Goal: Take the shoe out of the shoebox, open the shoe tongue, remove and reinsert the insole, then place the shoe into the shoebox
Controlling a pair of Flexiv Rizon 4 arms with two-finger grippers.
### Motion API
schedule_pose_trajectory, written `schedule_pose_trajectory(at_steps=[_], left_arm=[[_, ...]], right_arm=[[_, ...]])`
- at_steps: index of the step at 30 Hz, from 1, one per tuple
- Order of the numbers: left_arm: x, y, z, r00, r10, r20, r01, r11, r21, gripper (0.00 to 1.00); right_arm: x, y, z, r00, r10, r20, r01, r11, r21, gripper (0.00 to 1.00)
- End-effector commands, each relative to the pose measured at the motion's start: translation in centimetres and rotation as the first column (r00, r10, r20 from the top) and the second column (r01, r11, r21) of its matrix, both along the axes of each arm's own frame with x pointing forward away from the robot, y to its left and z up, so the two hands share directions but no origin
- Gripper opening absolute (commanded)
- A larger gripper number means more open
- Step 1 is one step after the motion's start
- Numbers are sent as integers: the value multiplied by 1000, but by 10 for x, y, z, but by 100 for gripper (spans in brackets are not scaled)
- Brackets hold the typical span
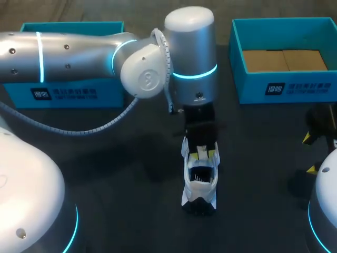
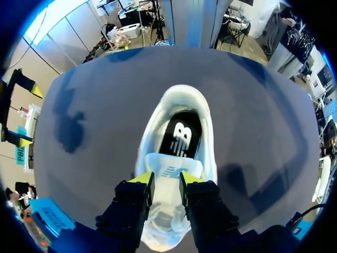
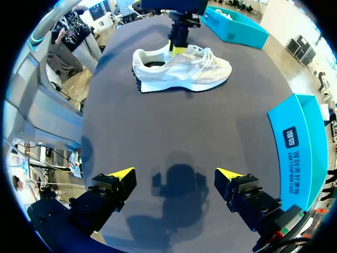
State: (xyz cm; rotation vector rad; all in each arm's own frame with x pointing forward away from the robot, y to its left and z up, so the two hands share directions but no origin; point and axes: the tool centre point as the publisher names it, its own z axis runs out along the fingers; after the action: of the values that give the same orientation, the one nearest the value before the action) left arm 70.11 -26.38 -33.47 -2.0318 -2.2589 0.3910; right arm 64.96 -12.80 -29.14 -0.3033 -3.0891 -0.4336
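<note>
Got the shoe (image 1: 199, 182) out of the shoebox (image 1: 284, 87), onto the table (image 1: 105, 174). Pinching its tongue (image 2: 171, 171) with the left gripper (image 2: 166, 184). Holding the right gripper (image 3: 176, 179) wide open, empty. Left to do: insole (image 2: 180, 138) out, back in, then boxing.

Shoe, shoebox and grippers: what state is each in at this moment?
shoe: upright on the table, outside the shoebox.
tongue: gripped by the left gripper.
insole: lying inside the shoe.
left gripper: shut on the tongue.
right gripper: open, empty, above the table.
right shoebox: open, no shoe in it.
</note>
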Motion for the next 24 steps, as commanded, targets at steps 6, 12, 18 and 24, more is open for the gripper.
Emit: schedule_pose_trajectory(at_steps=[6,12,18,24], left_arm=[[-7,27,59,986,168,23,-168,986,-5,47],[-6,30,67,933,350,-81,-348,937,41,100],[-6,30,67,933,350,-81,-348,937,41,100],[-11,26,65,902,423,-90,-420,906,51,100]], right_arm=[[-2,0,0,1000,0,2,0,1000,-2,100],[-2,0,0,1000,0,2,0,1000,-2,100],[-2,0,0,1000,0,2,0,1000,-2,100],[-2,0,0,1000,0,2,0,1000,-2,100]])
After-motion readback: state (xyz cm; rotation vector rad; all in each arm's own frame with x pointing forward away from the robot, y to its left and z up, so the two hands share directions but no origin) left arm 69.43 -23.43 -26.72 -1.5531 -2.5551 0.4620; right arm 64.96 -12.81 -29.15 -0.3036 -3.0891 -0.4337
